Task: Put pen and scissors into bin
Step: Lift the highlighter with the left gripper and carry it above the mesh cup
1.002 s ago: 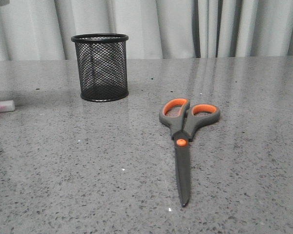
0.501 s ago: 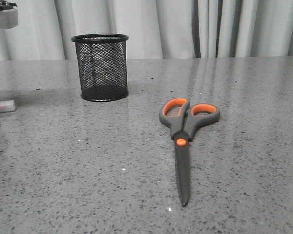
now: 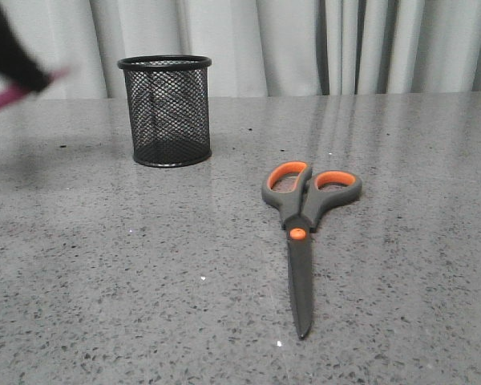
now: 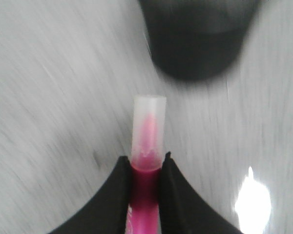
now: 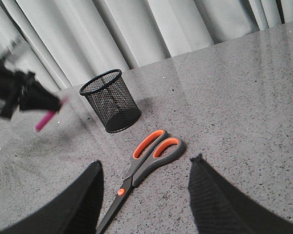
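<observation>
Jaws of the left gripper [image 4: 145, 168] are clenched on the pen [image 4: 147, 161], whose magenta barrel sits between the two black fingers [image 4: 118, 195] while its pale translucent cap projects beyond the fingertips. In the front view this gripper [image 3: 34, 80] appears as a motion-blurred dark shape at the far left, raised clear of the tabletop [image 3: 144, 273], with a pink stretch of the pen [image 3: 6, 99] slanting out below it. The right wrist view shows the same pairing, the dark gripper [image 5: 51, 103] carrying the pen [image 5: 45, 120] in the air to the left of the bin [image 5: 111, 100]. The bin [image 3: 167, 111] stands upright on the far left part of the tabletop, apart from the pen, and in the left wrist view it is only a blurred dark mass [image 4: 198, 39] beyond the cap. The scissors [image 3: 303, 233] lie flat and closed on the tabletop right of centre, well apart from the bin, with the orange-lined handles toward the far side and the blade tips pointing near. Jaws of the right gripper [image 5: 144, 204] stand spread and released, holding nothing, above the tabletop near the blades of the scissors [image 5: 141, 168]. A pale pleated curtain [image 3: 305, 44] hangs behind the far edge of the tabletop.
</observation>
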Controlling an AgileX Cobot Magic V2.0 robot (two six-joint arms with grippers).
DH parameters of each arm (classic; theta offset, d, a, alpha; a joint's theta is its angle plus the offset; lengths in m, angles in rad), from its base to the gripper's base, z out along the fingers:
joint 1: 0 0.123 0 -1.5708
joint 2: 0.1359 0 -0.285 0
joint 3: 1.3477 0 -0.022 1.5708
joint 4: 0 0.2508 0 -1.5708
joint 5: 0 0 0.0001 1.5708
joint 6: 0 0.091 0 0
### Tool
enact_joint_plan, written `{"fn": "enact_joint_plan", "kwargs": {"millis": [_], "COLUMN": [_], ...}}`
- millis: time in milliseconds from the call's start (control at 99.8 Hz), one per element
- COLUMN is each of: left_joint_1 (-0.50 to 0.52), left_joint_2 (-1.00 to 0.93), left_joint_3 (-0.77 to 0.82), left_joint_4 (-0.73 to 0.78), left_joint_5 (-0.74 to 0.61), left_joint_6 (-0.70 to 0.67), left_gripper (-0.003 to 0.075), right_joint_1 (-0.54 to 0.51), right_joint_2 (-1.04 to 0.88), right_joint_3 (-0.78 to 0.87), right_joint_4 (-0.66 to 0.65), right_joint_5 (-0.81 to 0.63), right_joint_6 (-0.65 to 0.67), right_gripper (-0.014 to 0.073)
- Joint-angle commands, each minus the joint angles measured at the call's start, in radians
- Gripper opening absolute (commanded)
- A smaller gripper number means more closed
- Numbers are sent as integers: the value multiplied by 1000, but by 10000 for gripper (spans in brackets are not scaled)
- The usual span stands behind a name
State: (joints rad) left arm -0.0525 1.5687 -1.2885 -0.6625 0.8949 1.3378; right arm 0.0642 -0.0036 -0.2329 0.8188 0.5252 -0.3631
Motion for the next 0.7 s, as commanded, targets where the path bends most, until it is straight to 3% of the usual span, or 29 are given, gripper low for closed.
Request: {"fn": "enact_joint_plan", "kwargs": {"millis": [0, 100, 210, 331, 431, 541, 692], "left_joint_1": [11, 11, 4, -29, -62, -94, -121], "left_joint_2": [-110, -148, -139, -100, -62, -6, 69], "left_joint_3": [-32, -32, -30, -30, -30, -30, -41], "left_joint_4": [-354, -669, -941, -992, -1032, -1184, -1182], "left_joint_5": [-78, -47, 117, 218, 222, 245, 242], "left_joint_6": [146, 333, 436, 462, 478, 566, 587], "left_gripper": [-19, -19, -19, -19, -19, -19, -19], "right_joint_1": [-5, -5, -5, -5, -5, -5, -5], "right_joint_2": [22, 22, 22, 22, 22, 22, 22], "right_joint_3": [-35, -35, -35, -35, -35, -35, -36], "right_joint_4": [36, 39, 41, 43, 52, 53, 69], "right_joint_5": [-53, -53, -53, -53, -53, -52, -48], "right_joint_6": [-11, -11, -11, -11, -11, -11, -11], "right_gripper": [357, 357, 357, 357, 357, 357, 357]}}
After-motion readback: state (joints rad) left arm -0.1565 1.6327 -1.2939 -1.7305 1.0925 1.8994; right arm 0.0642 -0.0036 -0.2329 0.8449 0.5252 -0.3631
